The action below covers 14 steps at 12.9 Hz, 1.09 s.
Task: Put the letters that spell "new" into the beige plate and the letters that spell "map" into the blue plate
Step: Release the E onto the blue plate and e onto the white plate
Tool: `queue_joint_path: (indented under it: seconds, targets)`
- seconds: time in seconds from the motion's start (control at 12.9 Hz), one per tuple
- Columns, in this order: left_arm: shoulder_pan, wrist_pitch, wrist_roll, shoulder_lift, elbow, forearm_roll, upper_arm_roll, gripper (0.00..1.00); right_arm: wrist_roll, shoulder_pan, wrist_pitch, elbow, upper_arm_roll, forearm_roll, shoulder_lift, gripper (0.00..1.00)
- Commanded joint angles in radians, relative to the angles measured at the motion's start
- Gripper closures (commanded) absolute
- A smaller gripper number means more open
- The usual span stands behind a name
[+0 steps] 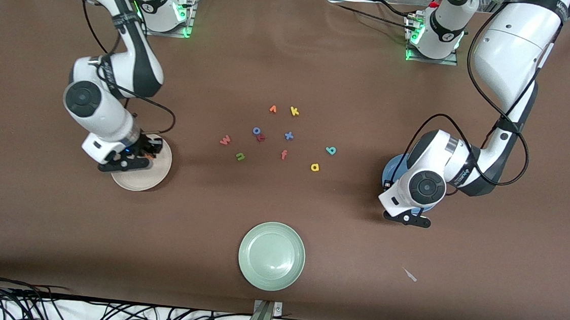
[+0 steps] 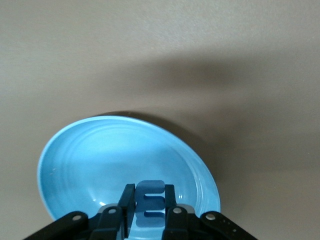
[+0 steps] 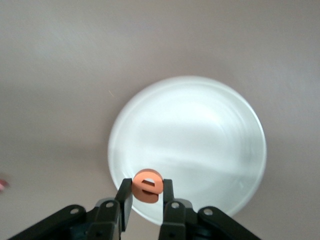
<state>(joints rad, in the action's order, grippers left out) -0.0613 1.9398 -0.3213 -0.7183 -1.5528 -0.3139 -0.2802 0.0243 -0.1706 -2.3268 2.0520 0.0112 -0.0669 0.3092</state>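
Two arms are over their plates as I watch from my station. Starting with the biggest things: the brown table [image 1: 292, 69] carries three plates. My pale green plate [image 1: 272, 256] sits nearest the front camera, mid-table. The beige plate [image 1: 147, 179] lies toward the right arm's end, and the blue plate [image 1: 390, 174] toward the left arm's end, mostly hidden in the front view under the left arm.

I see the right gripper [image 3: 145, 200] over the beige plate [image 3: 187, 150], near its rim, its jaws clamped on the orange "e" [image 3: 147, 185], which hangs above the plate. The left gripper [image 2: 150, 205] is over the blue plate [image 2: 115, 165], jaws pinched on the blue "m" [image 2: 150, 200], which I see held on its side above the dish.

Down to the small pieces, loose on the table between the two arms: the pinkish-red "w" [image 1: 225, 140] and the green "n" [image 1: 240, 156] lie close together toward the right arm's end of the cluster. The teal "p" [image 1: 331, 150] and the yellow "a" [image 1: 315, 167] lie toward the left arm's end. Among them I count the blue "o" [image 1: 257, 131], the blue "x" [image 1: 289, 136], the orange-red "f" [image 1: 284, 154] and the yellow "k" [image 1: 294, 111].
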Motion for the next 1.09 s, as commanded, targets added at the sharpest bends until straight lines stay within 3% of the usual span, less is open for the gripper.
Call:
queue_joint_path:
  seconds: [0.0, 0.23, 0.47, 0.78, 1.01]
  targets:
    - [0.012, 0.033, 0.002, 0.032, -0.041, -0.034, -0.011, 0.00, -0.012, 0.000, -0.132, 0.178, -0.017, -0.001, -0.055, 0.80]
    - [-0.008, 0.025, -0.062, 0.052, -0.023, -0.011, -0.043, 0.00, 0.005, 0.002, -0.189, 0.209, -0.017, 0.001, -0.051, 0.36]
    - [-0.072, 0.041, -0.330, 0.034, -0.006, -0.010, -0.111, 0.00, 0.069, 0.002, -0.189, 0.185, -0.008, -0.004, -0.044, 0.34]
    - [-0.189, 0.209, -0.505, -0.009, 0.002, -0.007, -0.111, 0.00, 0.302, 0.000, -0.187, 0.070, 0.120, -0.002, 0.046, 0.33]
    - [-0.232, 0.310, -0.510, -0.058, -0.004, -0.007, -0.111, 0.00, 0.454, -0.003, -0.189, -0.028, 0.194, -0.004, 0.137, 0.33]
